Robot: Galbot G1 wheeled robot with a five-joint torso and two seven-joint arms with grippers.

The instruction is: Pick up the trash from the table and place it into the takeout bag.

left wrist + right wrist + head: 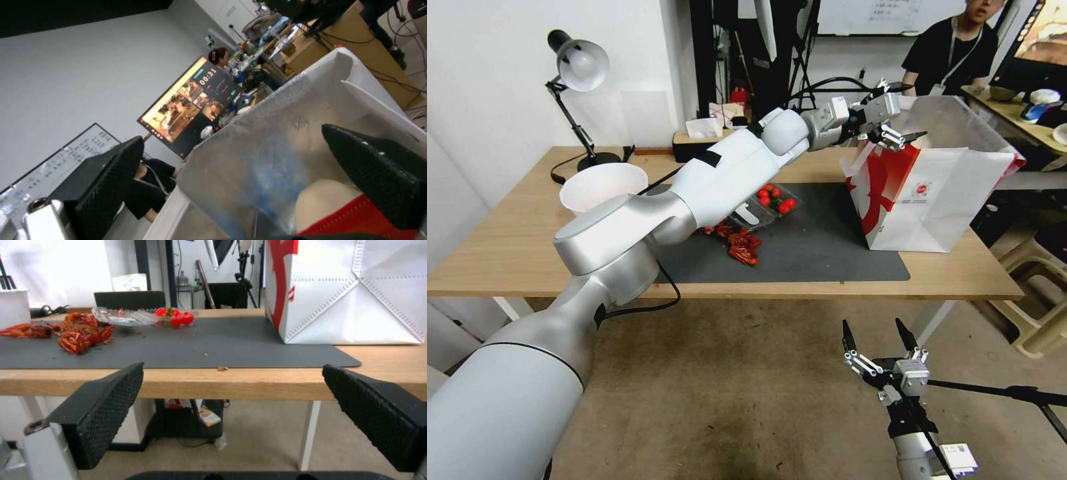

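Nearest the robot, the right gripper (879, 337) hangs low in front of the desk (507, 247), over the bare floor, its black textured fingers (104, 406) spread wide and empty; the arm looks parked.

On the desk's near half lies the dark grey mat (827, 257), matte and flat, dotted with crumbs. On it rest the meal leftovers (740, 245), a knobbly heap of red crayfish shells, and just behind them a thin clear plastic tray (764, 207) with glossy red cherry tomatoes in one compartment. A white paper bowl (602, 185) with a flared rim stands on the bare light wood, to the mat's left.

The takeout bag (934, 200) stands upright at the mat's right end, stiff white paper with red sides and creased folds, mouth gaping. The left gripper (902, 137) reaches across the desk to the bag's upper rim, fingers (378, 170) apart with nothing between them. From its wrist camera the bag's silvery foil lining shows, and down inside a beige rounded shape, something red and a bluish blur, which I take for trash already dropped in.

So the job seems partly done: some pieces are bagged, while the shells, tray and bowl remain on the desk. Beyond stand a black lamp (577, 73) and a tissue box (700, 133).
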